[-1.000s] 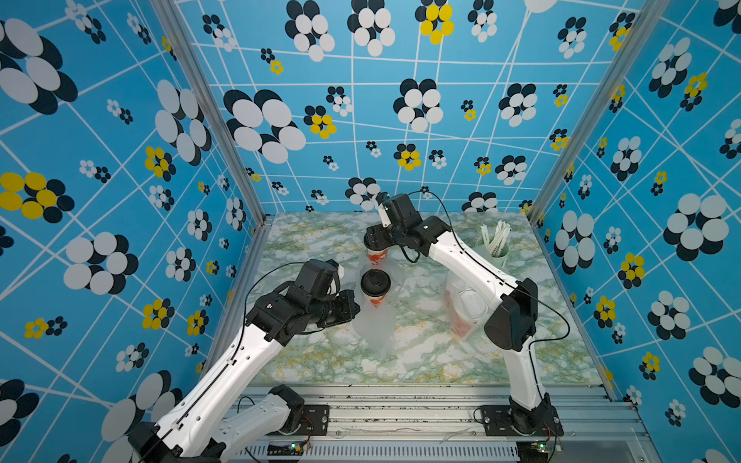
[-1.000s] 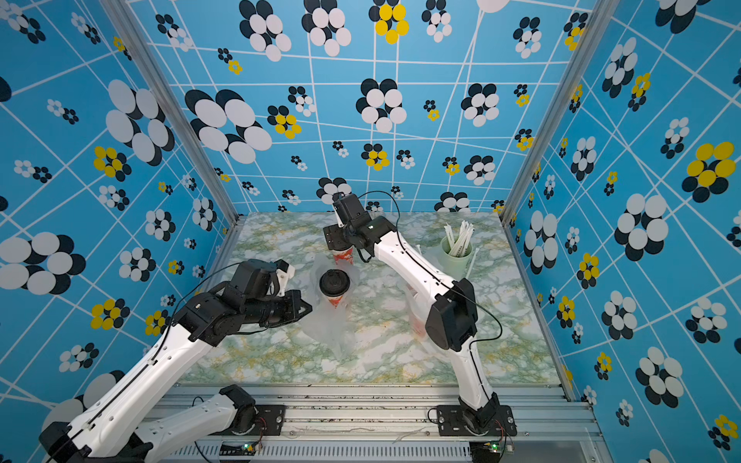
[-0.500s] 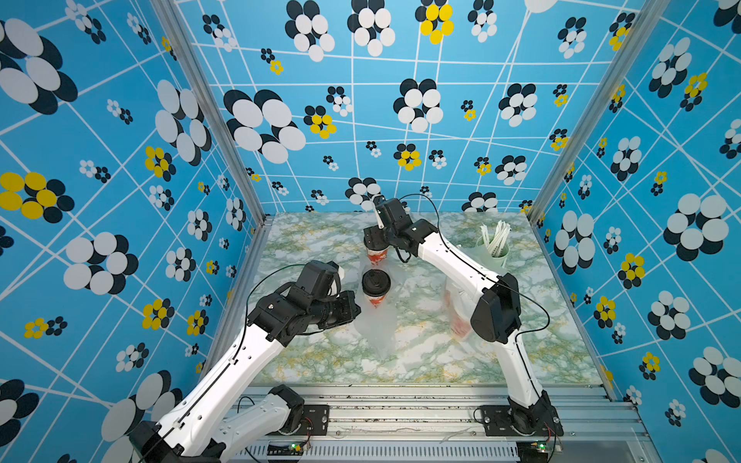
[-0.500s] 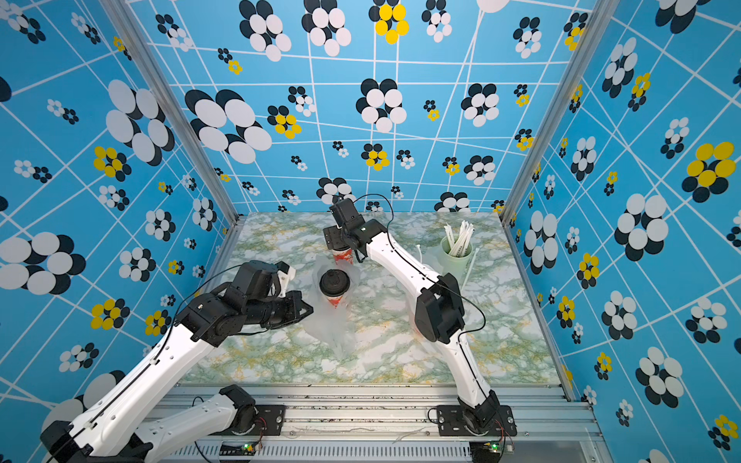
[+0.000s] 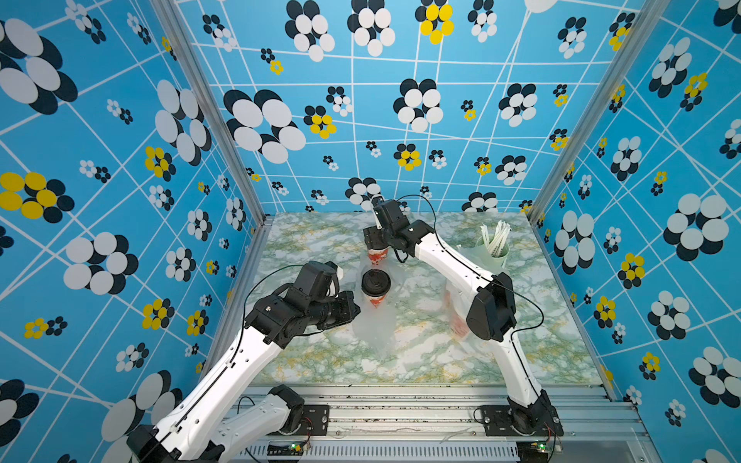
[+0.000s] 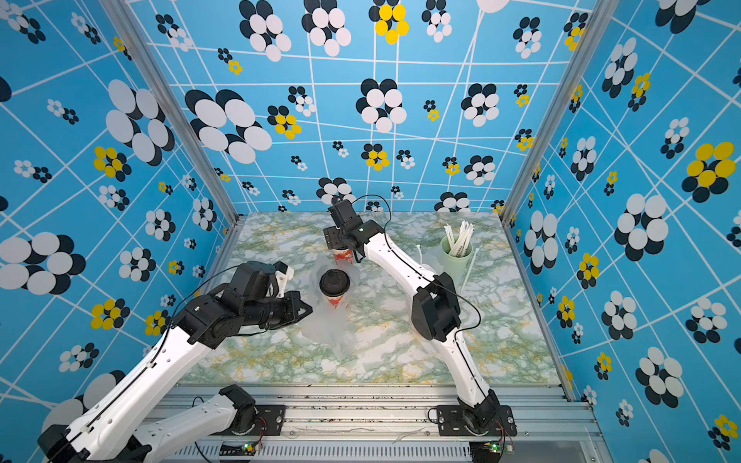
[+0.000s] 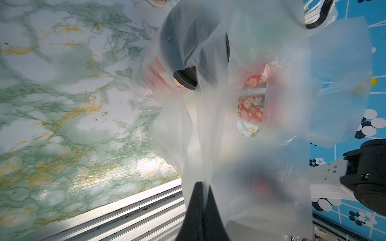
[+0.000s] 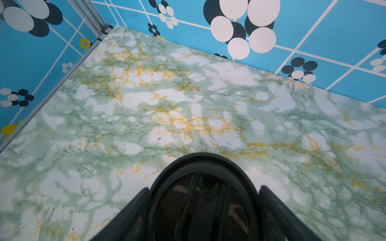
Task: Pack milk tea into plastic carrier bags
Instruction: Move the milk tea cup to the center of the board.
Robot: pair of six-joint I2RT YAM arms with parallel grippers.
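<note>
- We see the left gripper (image 7: 204, 184) clenched. Its two black, tapered fingers pinch a fold of the front bag (image 5: 375, 332), a thin, crinkled, milky-clear film.
- Inside that bag the bagged cup (image 5: 376, 297) stands upright near the middle of the table. It is tall, tapered red printed paper under a glossy black domed lid (image 5: 375, 282) with ringed ridges. The film slumps around its base and trails to a soft point toward the rail.
- The right gripper (image 5: 375, 239) sits over the rear cup (image 5: 377, 256), another red paper cup just behind the front bag. In the right wrist view its black fingers (image 8: 135, 208) flank the round, shiny black dome (image 8: 201, 173) closely on both sides. The jaws stand wide, straddling the cup at its lid.
- The second bag (image 5: 453, 308) lies to the right, partly under the right arm's elbow. Red shows as a blur through its cloudy film, and we cannot make out the cup shapes inside.
- A pale green cup (image 5: 494, 252) holding slim white straws stands at the back right corner, right beside the second bag.
- In the left wrist view a sharp patch of red floral print (image 7: 252, 98) shows through a gap in the film. We cannot tell which cup it belongs to.
- The table (image 5: 421, 360) is smooth and glossy, marbled in white, green and ochre veins.
</note>
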